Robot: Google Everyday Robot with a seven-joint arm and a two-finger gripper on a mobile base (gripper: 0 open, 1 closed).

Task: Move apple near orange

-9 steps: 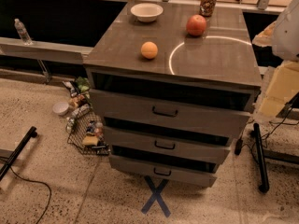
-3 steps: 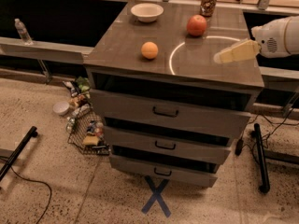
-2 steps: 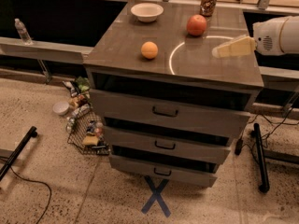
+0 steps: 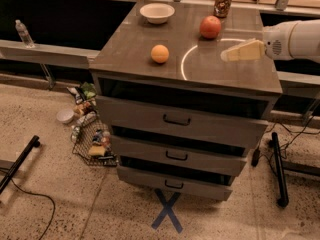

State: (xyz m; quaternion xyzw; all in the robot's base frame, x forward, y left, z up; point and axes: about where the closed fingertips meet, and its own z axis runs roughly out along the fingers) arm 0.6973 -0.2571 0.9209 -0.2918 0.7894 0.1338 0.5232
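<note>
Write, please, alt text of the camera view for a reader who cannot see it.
The gripper hangs over the cabinet top at the picture's right, not touching the apple; the orange lies apart, nearer the front.

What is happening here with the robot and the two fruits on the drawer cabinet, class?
A robot arm extends in from the right, its gripper hovering over the cabinet top, right of the apple and not touching it. The apple sits at the back near a can; the orange lies apart, nearer the front left. The apple is not yet picked up.
</note>
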